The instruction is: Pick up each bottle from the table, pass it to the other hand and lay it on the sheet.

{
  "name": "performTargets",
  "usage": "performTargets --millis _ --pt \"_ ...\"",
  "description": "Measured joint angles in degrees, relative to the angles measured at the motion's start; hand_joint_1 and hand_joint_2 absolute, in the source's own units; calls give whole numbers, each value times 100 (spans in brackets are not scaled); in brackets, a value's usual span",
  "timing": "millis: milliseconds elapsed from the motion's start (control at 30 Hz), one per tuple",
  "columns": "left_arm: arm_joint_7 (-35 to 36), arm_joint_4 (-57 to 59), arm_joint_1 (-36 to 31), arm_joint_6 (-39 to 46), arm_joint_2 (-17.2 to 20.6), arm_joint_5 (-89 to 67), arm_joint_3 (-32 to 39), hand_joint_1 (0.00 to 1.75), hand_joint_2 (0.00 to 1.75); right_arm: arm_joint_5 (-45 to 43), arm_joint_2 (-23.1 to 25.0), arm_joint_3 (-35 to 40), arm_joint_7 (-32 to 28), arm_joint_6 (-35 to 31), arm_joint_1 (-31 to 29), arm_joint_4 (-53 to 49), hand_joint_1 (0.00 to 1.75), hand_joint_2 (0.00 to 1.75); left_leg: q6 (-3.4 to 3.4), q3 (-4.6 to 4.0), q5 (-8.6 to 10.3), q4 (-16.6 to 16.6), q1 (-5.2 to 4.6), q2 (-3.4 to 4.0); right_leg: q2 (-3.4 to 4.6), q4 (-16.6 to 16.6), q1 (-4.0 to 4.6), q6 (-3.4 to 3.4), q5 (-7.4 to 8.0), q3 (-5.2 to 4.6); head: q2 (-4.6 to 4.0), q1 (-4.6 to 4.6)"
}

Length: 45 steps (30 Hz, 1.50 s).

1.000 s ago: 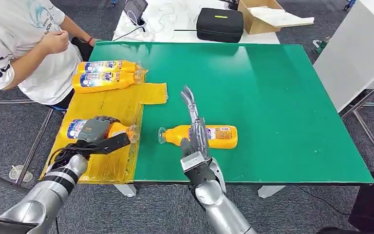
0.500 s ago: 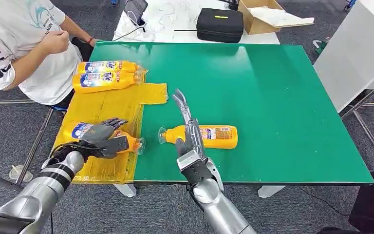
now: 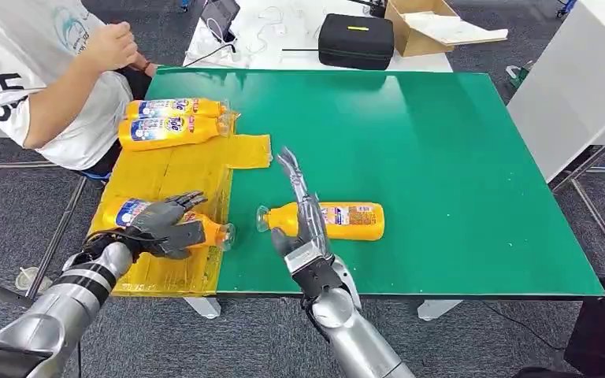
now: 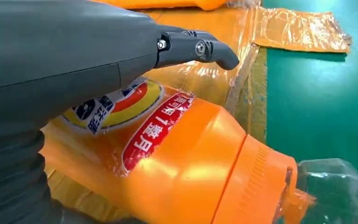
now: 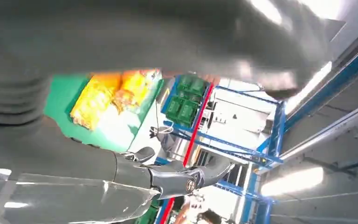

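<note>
The left hand (image 3: 167, 228) lies with fingers spread over an orange bottle (image 3: 209, 231) on the yellow sheet (image 3: 181, 169), hiding most of its label; whether it grips is unclear. The right hand (image 3: 303, 213), fingers straight and apart, partly covers another bottle (image 3: 350, 221) on the green surface (image 3: 441, 157).

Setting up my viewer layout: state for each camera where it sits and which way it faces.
Head view: high on the body, looking down on the green table; both arms, left hand, right hand.
Left wrist view: behind the left hand, close on the bottle on the yellow sheet.
Right wrist view: behind the right hand, tilted towards ceiling lights.
Shared: bottle, sheet.
</note>
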Motion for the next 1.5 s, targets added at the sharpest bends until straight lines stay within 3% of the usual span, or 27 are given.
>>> performTargets --millis 267,400,467,567,767,933,1167,1200,1500 --pt "-201 -228 211 -479 -29 1701 232 0 0 285 9 -2 145 -83 -23 118 0 175 0 11 0 0 -1 2 1 0 -1 0 0 8 0 0" --pt "-210 -619 611 -63 -193 2940 623 0 0 868 -63 -2 851 -175 -164 315 0 175 0 7 0 0 -1 -2 -3 -1 -1 0 0 4 0 2" --pt "-210 -923 846 198 -322 3643 926 0 0 1391 -114 24 1519 -100 -338 529 0 175 0 6 0 0 -2 6 1 -1 -2 1 2 0 2 -4" --pt "-205 -1380 1042 499 -573 4632 1706 0 0 2123 -291 48 2482 177 -618 986 0 175 1 2 0 1 -4 0 -2 -1 -4 1 2 0 0 2" --pt "-205 -2257 1330 935 -938 5591 3157 0 0 2920 -655 37 3394 586 -1120 1995 0 175 1 2 0 2 -4 4 0 -1 -2 2 3 -3 0 -2" --pt "-205 -2502 1423 1076 -1053 5626 3726 0 0 3088 -929 -79 3626 653 -1270 2317 0 175 1 -2 0 2 -2 0 -1 -1 -2 2 1 -4 0 0" --pt "-205 -2599 1471 1178 -1167 5560 3965 0 0 3174 -1086 -129 3733 730 -1312 2459 0 175 1 -3 -1 2 -4 0 -1 -1 -3 2 2 -4 0 -2" --pt "-205 -2599 1476 1187 -1169 5521 3976 0 175 3174 -1100 -142 3735 778 -1316 2476 0 175 1 -3 0 2 -4 0 -1 -1 -3 2 2 -4 0 0" --pt "-205 -2579 1523 1261 -1207 5342 4030 0 175 3150 -1196 -210 3681 1066 -1459 2673 0 175 1 -2 0 2 -3 0 -1 -1 -2 2 2 -4 0 0"
